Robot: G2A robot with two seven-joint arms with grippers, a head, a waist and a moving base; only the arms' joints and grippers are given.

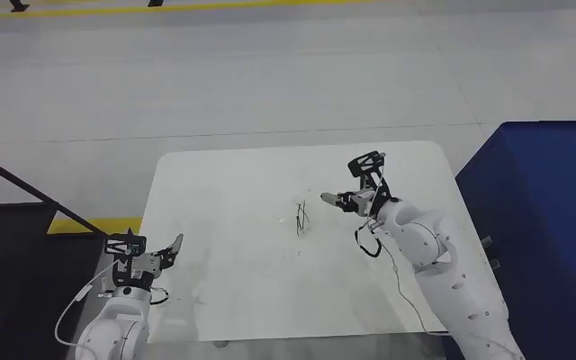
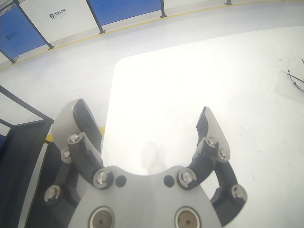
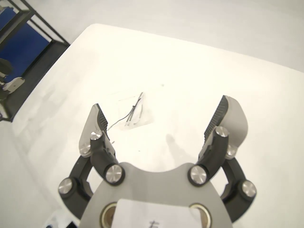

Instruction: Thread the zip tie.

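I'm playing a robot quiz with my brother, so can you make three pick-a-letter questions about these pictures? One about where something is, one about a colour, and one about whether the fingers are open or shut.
1. Where do the zip ties lie?
A) near the middle of the table
B) on the floor
C) held in a gripper

2. What colour is the table top?
A) blue
B) yellow
C) white

3. How are the fingers of the right gripper?
A) shut on a zip tie
B) open and empty
C) shut and empty

Answers:
1 A: the top view shows them lying mid-table, beside the right gripper.
2 C: the top looks white in every view.
3 B: the right wrist view shows a wide gap between the fingers with nothing in it.
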